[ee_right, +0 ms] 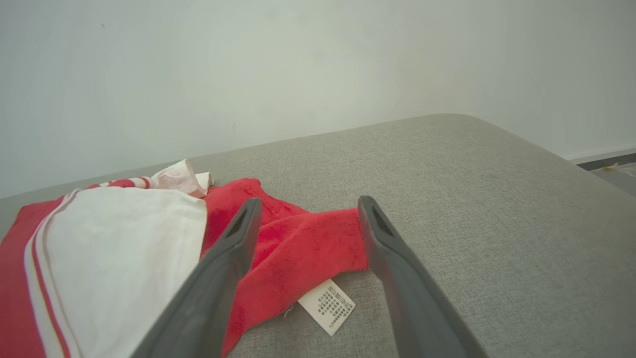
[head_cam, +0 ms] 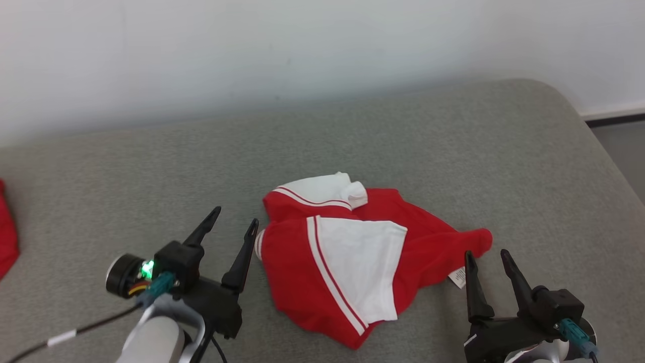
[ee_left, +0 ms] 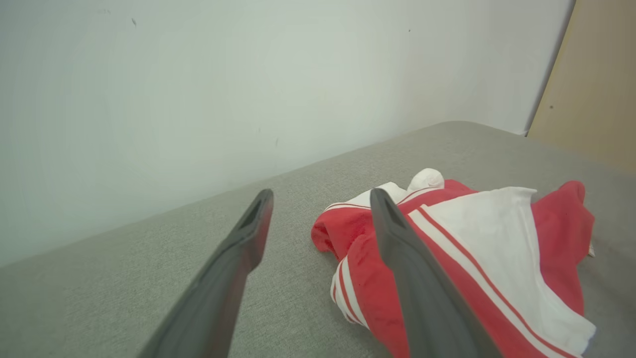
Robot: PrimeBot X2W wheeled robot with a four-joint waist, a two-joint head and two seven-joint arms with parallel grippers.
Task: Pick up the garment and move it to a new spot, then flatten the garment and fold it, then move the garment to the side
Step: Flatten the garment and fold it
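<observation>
The garment [head_cam: 352, 257] lies crumpled on the grey padded surface [head_cam: 453, 151], red with white panels and red-and-white striped trim. Its small white tag [head_cam: 458, 277] sticks out at the right edge. My left gripper [head_cam: 237, 214] stands open just left of the garment, its right finger beside the striped cuff. My right gripper [head_cam: 487, 254] is open at the garment's right corner, holding nothing. In the right wrist view the red corner [ee_right: 308, 243] and the tag [ee_right: 328, 306] lie between my open fingers [ee_right: 226, 258]. In the left wrist view the garment [ee_left: 477, 248] sits right of my open gripper [ee_left: 320, 196].
A pale wall [head_cam: 302, 50] runs behind the surface. Another red cloth [head_cam: 6, 237] shows at the far left edge. The surface rounds off at the right, with floor [head_cam: 622, 146] beyond. A tan panel [ee_left: 591, 84] stands at the right in the left wrist view.
</observation>
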